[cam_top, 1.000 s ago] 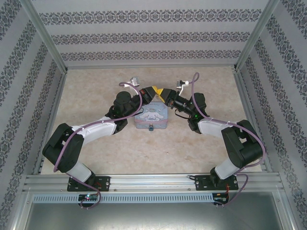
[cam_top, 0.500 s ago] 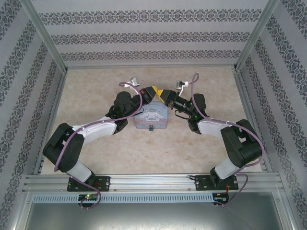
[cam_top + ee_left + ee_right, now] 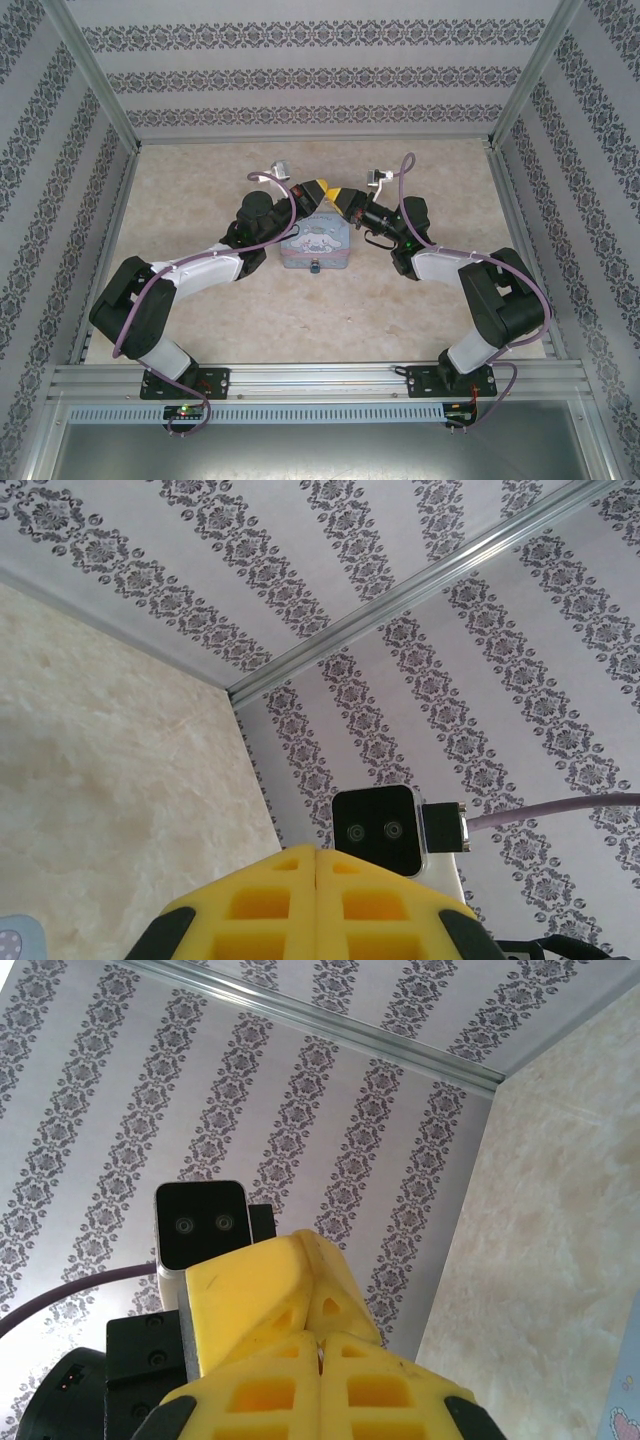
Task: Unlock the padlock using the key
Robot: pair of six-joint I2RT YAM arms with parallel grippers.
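Above the far side of the light-blue tin [image 3: 315,243], my left gripper [image 3: 318,190] and right gripper [image 3: 341,197] meet tip to tip. In the right wrist view a thin metal sliver, the key [image 3: 320,1353], sits pinched between the right gripper [image 3: 320,1345] fingertips. The left gripper [image 3: 322,1322] touches that tip with its yellow fingers [image 3: 255,1280] pressed together. The left gripper [image 3: 316,851] is shut in its own view, and I see nothing between its pads. A tiny dark bluish thing at the tin's near edge looks like the padlock [image 3: 314,266].
The tin lies mid-table between both forearms. Patterned walls enclose the table on three sides, with metal posts at the back corners [image 3: 492,140]. The right wrist camera [image 3: 375,829] sits just beyond the left fingertips. Open marble tabletop [image 3: 320,320] lies in front of the tin.
The right arm's elbow has shifted slightly to the left. The right gripper has just closed, and both grippers stay tip to tip above the tin.
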